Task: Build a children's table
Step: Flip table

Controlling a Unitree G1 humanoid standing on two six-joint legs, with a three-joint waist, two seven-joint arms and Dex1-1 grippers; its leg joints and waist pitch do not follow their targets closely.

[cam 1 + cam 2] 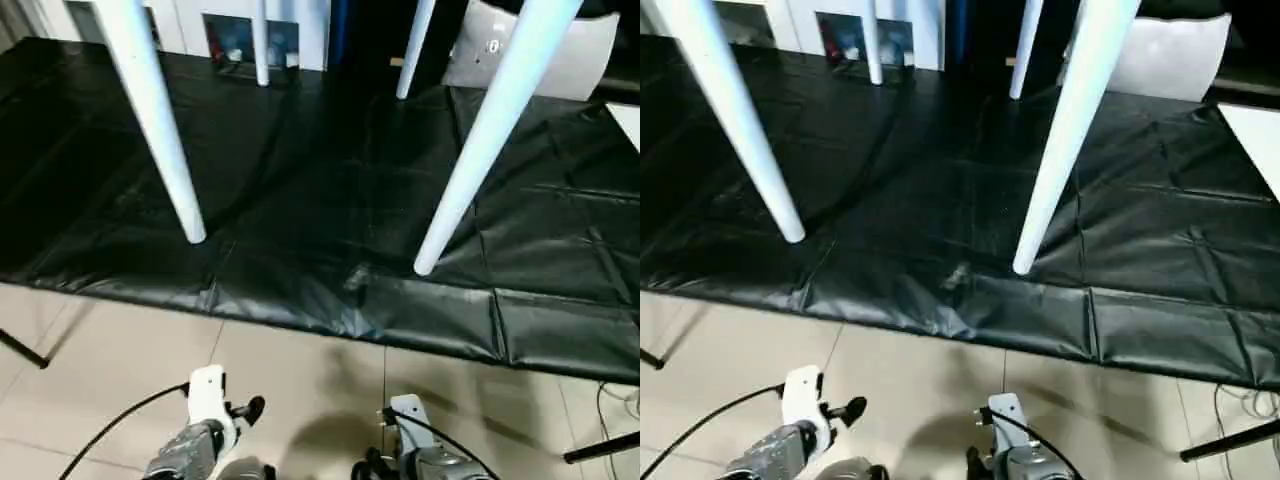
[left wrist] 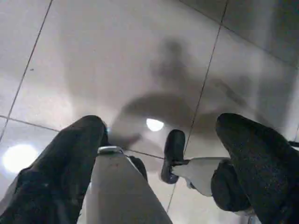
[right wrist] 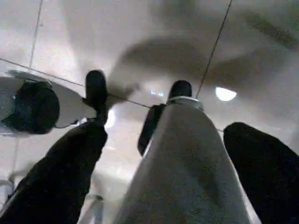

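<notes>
Both claws, left (image 2: pixel 159 154) and right (image 3: pixel 163 154), gape wide, empty; table legs (image 1: pixel 160 120) cut off above.

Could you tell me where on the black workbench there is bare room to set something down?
The widest free patch of the black sheet lies between the two near legs, the left one and the right one, running back toward the two far legs. The right end past the right near leg is also bare. Around each leg's foot it is tight.
</notes>
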